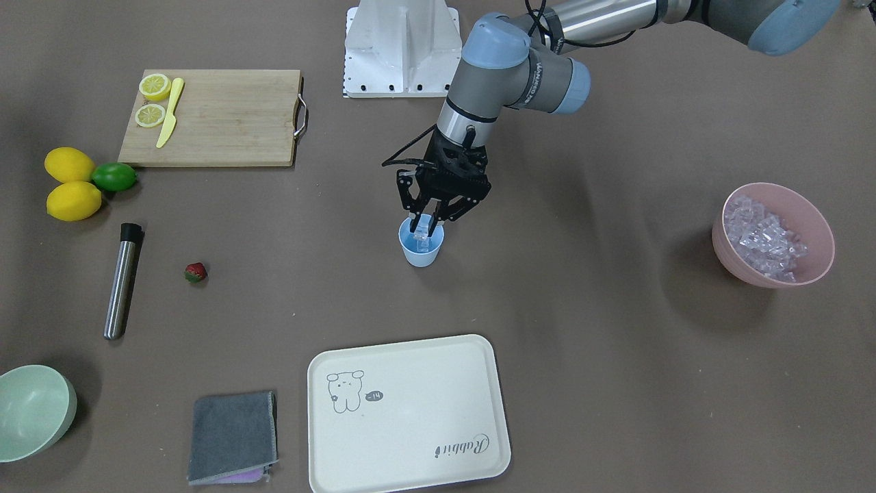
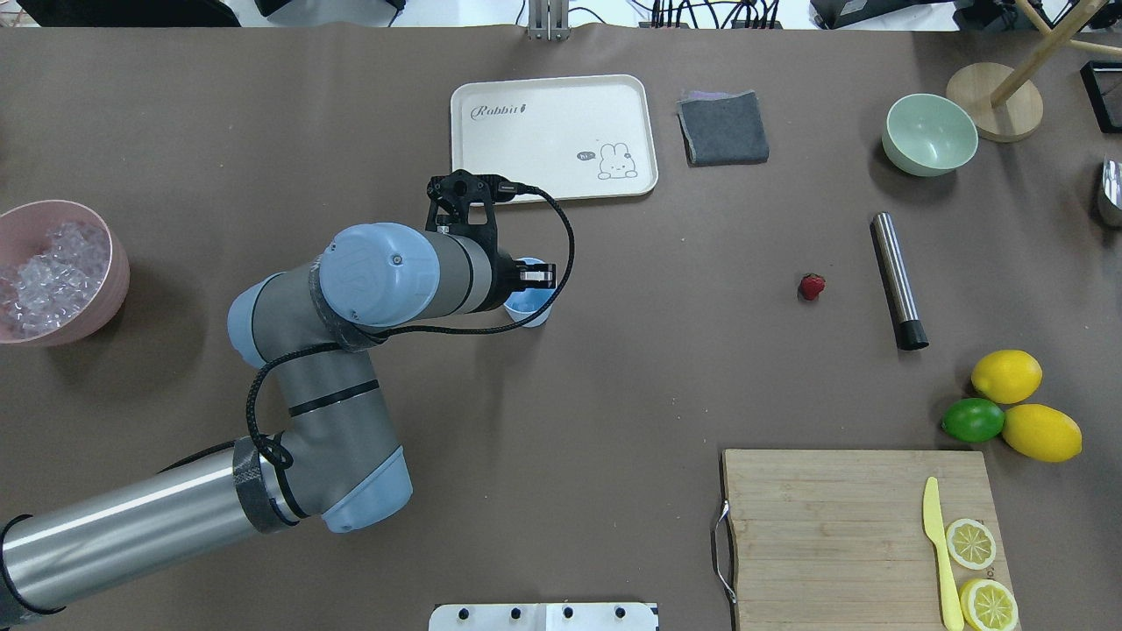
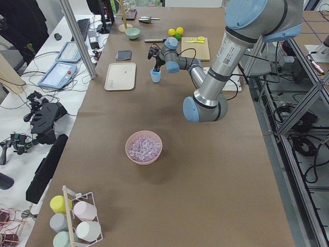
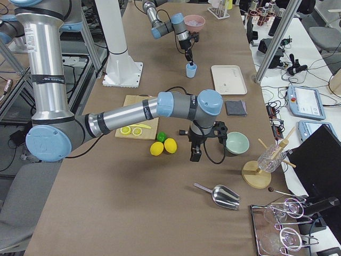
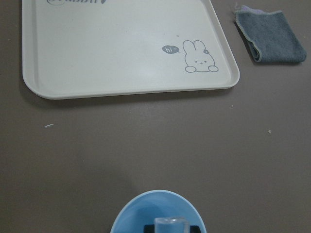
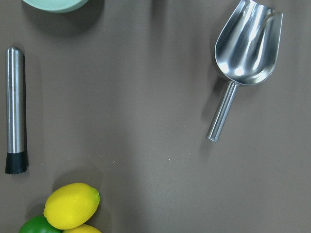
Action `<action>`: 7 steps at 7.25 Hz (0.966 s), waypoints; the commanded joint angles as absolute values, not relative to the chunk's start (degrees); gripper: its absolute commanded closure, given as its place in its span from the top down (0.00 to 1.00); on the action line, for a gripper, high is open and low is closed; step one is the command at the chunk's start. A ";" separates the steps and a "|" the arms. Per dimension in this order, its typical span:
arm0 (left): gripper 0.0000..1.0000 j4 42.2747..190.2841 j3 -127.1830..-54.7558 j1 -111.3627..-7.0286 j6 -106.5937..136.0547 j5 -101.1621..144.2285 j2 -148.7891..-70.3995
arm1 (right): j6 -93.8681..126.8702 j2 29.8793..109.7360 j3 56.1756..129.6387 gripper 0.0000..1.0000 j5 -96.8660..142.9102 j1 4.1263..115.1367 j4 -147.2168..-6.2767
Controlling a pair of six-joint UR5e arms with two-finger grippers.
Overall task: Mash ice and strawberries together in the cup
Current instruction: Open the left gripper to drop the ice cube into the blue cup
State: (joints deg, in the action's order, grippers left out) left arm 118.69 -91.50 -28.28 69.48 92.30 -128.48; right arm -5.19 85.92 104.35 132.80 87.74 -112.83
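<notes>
The light-blue cup stands mid-table. Just over its mouth my left gripper is opening around a clear ice cube. The left wrist view shows that ice cube between the black pads, above the cup. More ice fills the pink bowl on my left side. One small red strawberry lies on the table beside a steel muddler. My right gripper hangs over the table near the lemons; I cannot tell whether it is open or shut.
A cream tray and a grey cloth lie across from the cup. A pale green bowl, two lemons, a lime and a cutting board with lemon slices and a knife sit on my right side. A metal scoop lies beyond.
</notes>
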 commanded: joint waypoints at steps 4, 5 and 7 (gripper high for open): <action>0.98 118.84 -96.47 -31.53 70.57 93.08 -126.93 | -5.19 85.69 104.15 1.00 132.80 87.71 -112.76; 0.98 113.52 -101.29 -34.95 71.45 97.25 -123.26 | -5.27 85.69 104.32 1.00 132.80 87.71 -112.68; 0.98 100.60 -107.98 -45.66 71.37 111.05 -119.47 | -5.27 85.61 104.76 1.00 132.28 87.71 -112.59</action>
